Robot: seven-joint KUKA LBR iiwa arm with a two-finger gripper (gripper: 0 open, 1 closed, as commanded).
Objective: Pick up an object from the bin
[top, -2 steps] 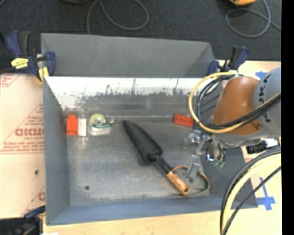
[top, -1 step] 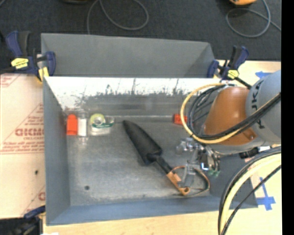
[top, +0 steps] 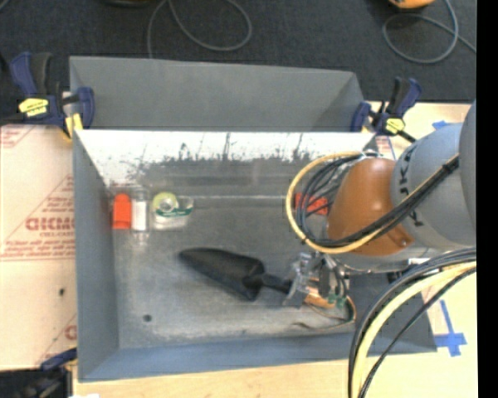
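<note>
At lower right of grey metal bin [top: 95, 305] | gripper [top: 309, 286] by handle end of black tapered plastic scoop [top: 222, 266] | grip: cannot tell

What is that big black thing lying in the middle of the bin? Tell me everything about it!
It looks like a black scoop, perhaps made of matte plastic. Its wide, rounded end points to the view's upper left, and it narrows to a thin handle on the right. It lies flat and aslant on the floor of the grey bin. The handle's end reaches right up to the claw; whether they touch I cannot tell. Nothing else touches it.
</note>
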